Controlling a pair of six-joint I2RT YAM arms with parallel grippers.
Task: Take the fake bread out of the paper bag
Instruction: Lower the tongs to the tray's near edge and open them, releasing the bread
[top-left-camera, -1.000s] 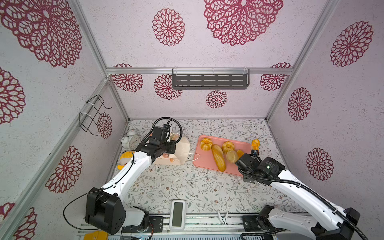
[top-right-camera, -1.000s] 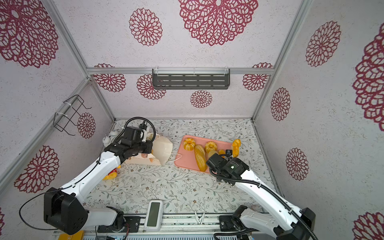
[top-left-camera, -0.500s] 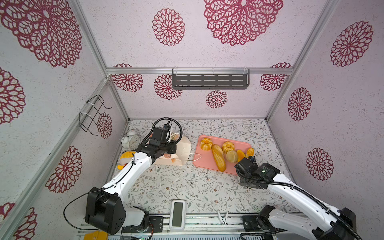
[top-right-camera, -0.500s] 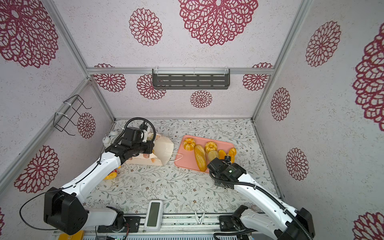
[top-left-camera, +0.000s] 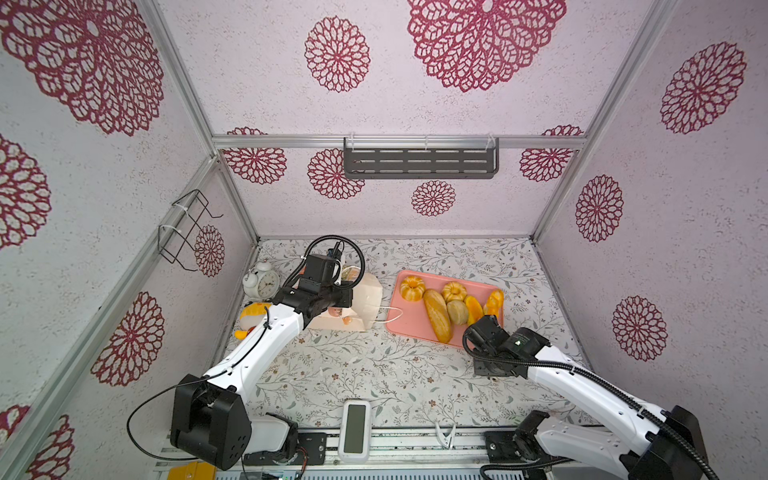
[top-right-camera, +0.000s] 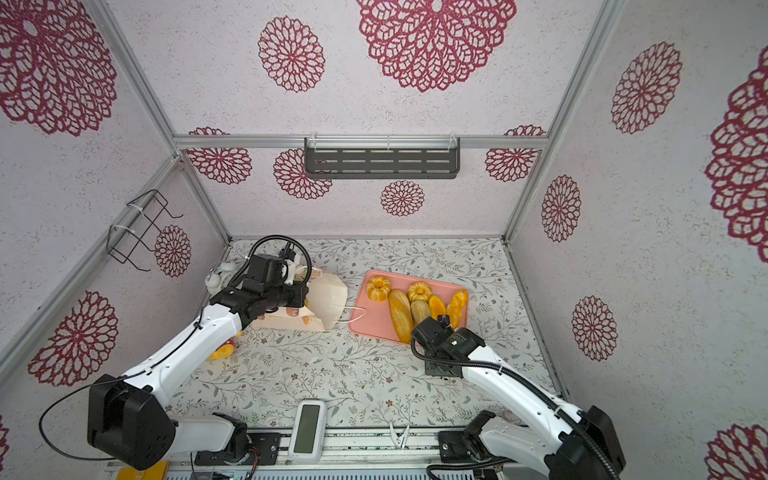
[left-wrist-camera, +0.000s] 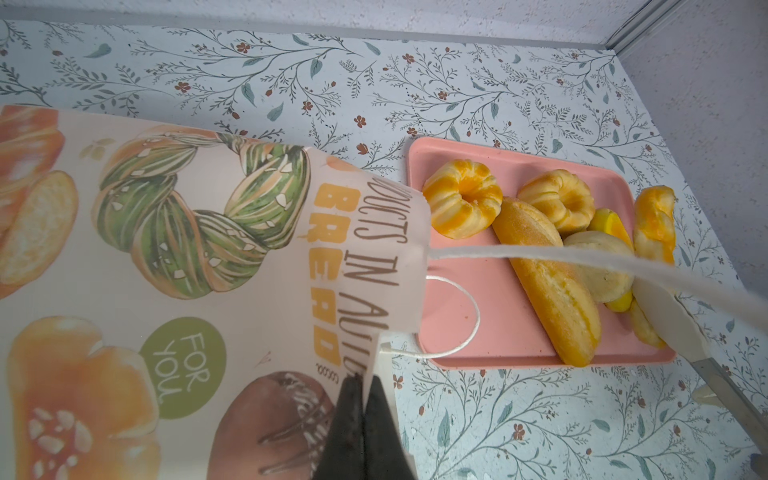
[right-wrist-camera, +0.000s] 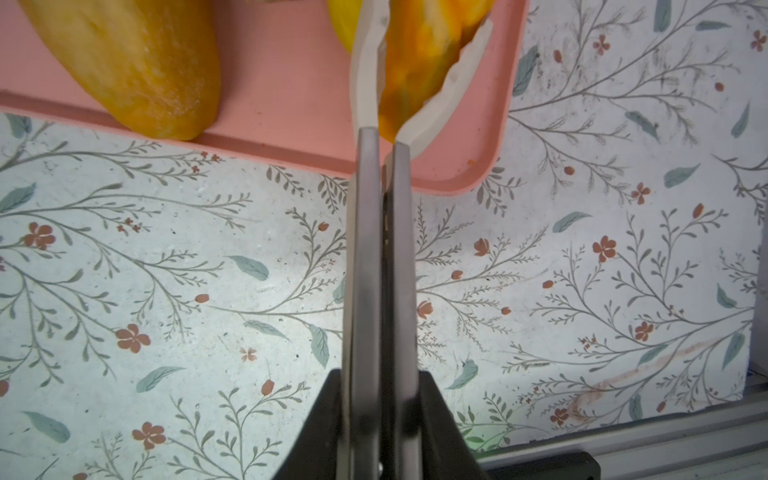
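- Presently the set-down step is judged to be in hand: a small orange roll (right-wrist-camera: 415, 99) is pinched between the narrow-set white tips of the right gripper (right-wrist-camera: 417, 58), over the near right corner of the pink tray (right-wrist-camera: 286, 104). Contact with the tray cannot be told.
- Five other pieces of the fake bread (top-right-camera: 419, 291) are seen on the tray in both top views: two fluted ring buns (top-left-camera: 412, 287), a baguette loaf (top-left-camera: 437, 316), a round bun (top-left-camera: 457, 311) and another small roll (top-left-camera: 473, 308).
- The paper bag (top-left-camera: 369, 296) is laid on its side just beside the tray, mouth toward it. Its rim is clamped by the closed left gripper (left-wrist-camera: 362, 376). The inside is hidden, so leftover bread cannot be ruled out.
- Next move, as judged: the roll is to be released and the right arm drawn back clear of the baguette end close by. The bag is then to be checked.
- In the way: a cord handle (left-wrist-camera: 478, 320) is draped over the tray's edge and could be snagged.
- Also noted, well apart: an alarm clock (top-left-camera: 262, 283) and a yellow plush toy (top-left-camera: 252, 314) by the left wall, and a white display unit (top-left-camera: 354, 430) at the front rail.
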